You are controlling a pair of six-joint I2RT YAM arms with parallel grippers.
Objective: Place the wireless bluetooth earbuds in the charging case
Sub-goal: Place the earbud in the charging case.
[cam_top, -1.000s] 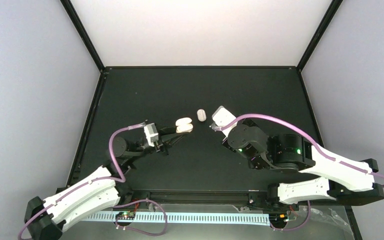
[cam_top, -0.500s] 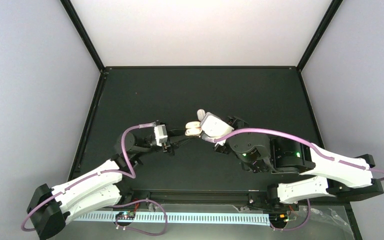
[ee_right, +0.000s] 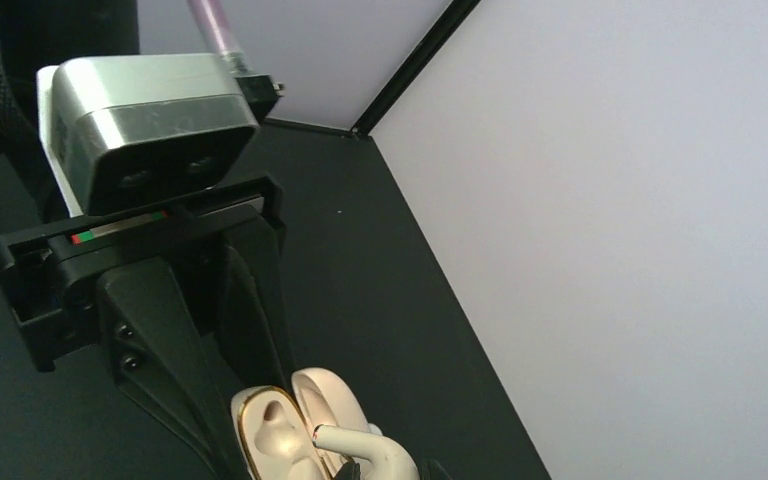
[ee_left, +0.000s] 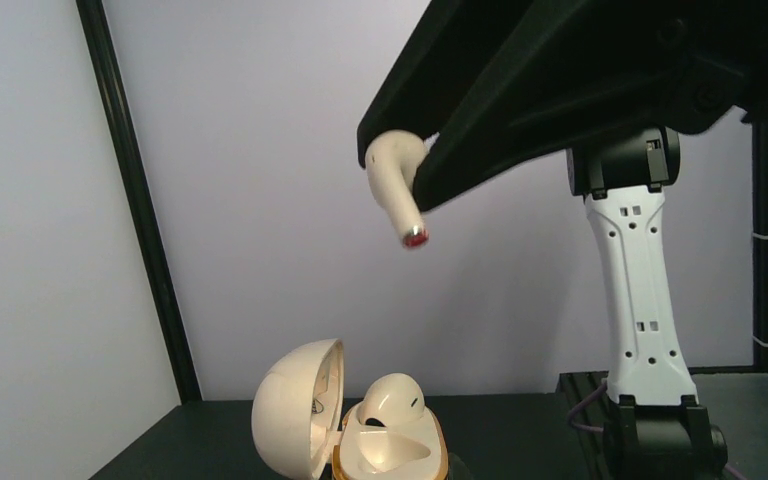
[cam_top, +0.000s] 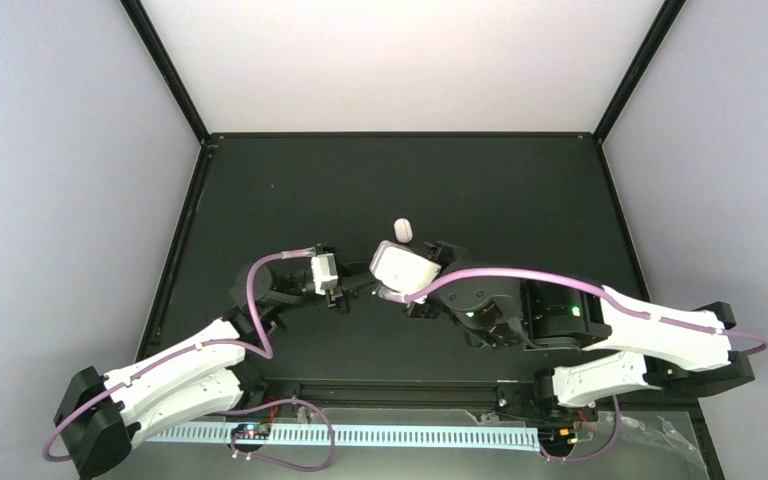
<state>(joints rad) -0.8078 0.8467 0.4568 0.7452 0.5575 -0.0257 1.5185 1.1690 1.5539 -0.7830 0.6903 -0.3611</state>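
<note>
Right pincer (ee_left: 412,160) holds earbud (ee_left: 396,188) above open charging case (ee_left: 295,420).

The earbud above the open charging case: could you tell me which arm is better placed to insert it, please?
Right. The right tool grips the earbud stem down above the charging case, which the left tool holds open, one slot free.

Lab test booth: black table (cam_top: 360,180), bare pale walls (cam_top: 400,60)

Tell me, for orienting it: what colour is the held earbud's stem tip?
Red tip; left wrist view.
</note>
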